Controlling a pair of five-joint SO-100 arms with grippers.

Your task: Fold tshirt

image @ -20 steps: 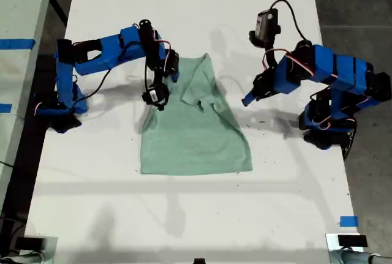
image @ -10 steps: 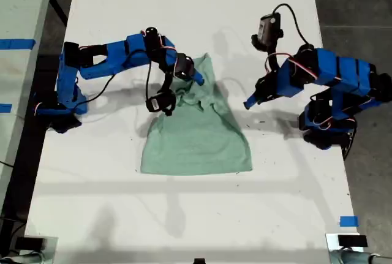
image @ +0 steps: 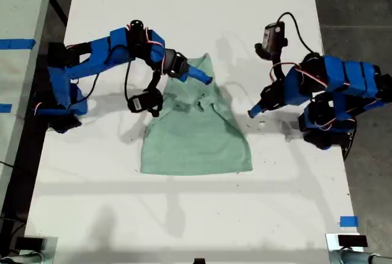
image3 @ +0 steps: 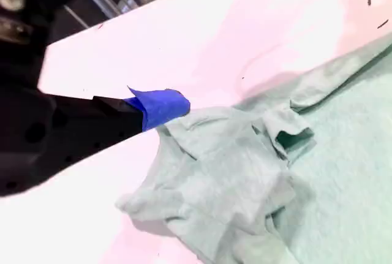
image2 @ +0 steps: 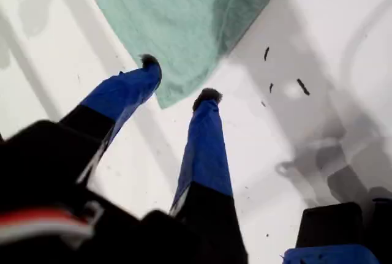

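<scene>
The pale mint-green tshirt [image: 196, 138] lies on the white table [image: 184, 215], hem toward the exterior view's bottom. Its upper part is rumpled, with both sleeves drawn in over the chest [image3: 245, 178]. My second gripper [image: 205, 80], on the arm at the exterior view's left, sits over that bunched cloth. Only one blue tip [image3: 162, 106] shows, with the fabric gathered right at it. My first gripper [image: 252, 112], on the arm at the exterior view's right, hovers open over bare table beside the shirt. Its two fingers [image2: 208, 129] straddle a corner of the cloth [image2: 184, 25] without touching it.
Small black specks [image2: 269, 86] dot the table by my first gripper. A piece of blue tape [image: 348, 221] marks the table at the exterior view's lower right. A second table with blue tape [image: 15, 44] stands at that view's left edge.
My second gripper swept from the shirt's edge toward its middle, dragging a sleeve over the chest and bunching the cloth. My first gripper drew slightly back from the shirt.
</scene>
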